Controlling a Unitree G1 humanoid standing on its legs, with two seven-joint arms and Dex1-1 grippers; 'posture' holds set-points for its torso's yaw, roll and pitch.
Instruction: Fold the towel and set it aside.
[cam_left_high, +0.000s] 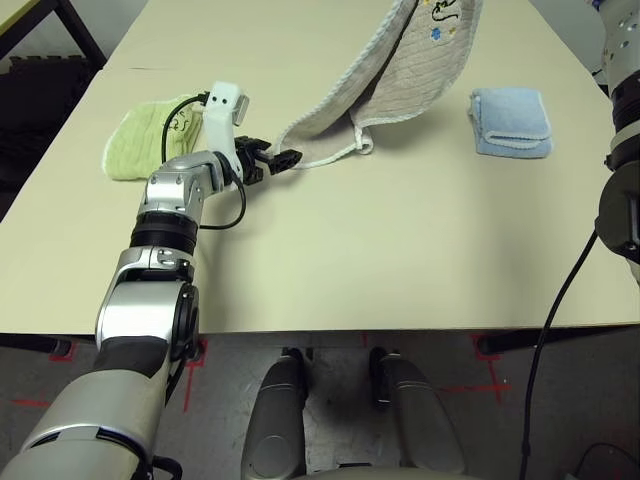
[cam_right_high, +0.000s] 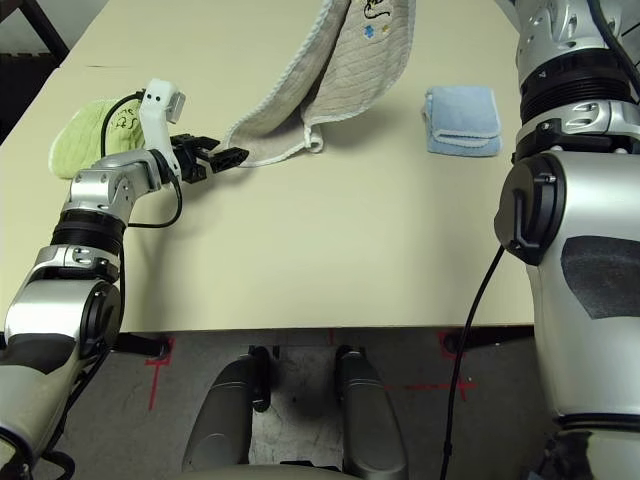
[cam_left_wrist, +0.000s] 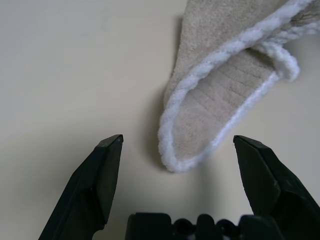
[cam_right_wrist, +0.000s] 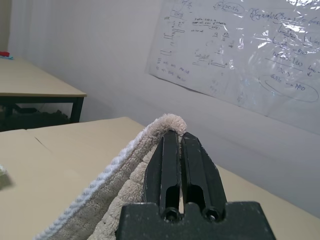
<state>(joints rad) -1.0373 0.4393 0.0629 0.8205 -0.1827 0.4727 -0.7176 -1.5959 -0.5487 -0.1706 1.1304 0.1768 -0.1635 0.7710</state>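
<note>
The beige towel (cam_left_high: 400, 70) with white stitched edging hangs from above the table's far side, its lower corner (cam_left_wrist: 210, 120) trailing on the tabletop. My right gripper (cam_right_wrist: 177, 150) is shut on the towel's upper edge, holding it up. My left gripper (cam_left_high: 285, 158) sits low over the table at the trailing corner, open. In the left wrist view the corner's white-edged tip lies between the two fingers (cam_left_wrist: 102, 175), not touched by either.
A folded lime-green towel (cam_left_high: 150, 135) lies at the far left, just behind my left wrist. A folded light blue towel (cam_left_high: 510, 120) lies at the far right. The beige tabletop (cam_left_high: 400, 250) nearer me is bare.
</note>
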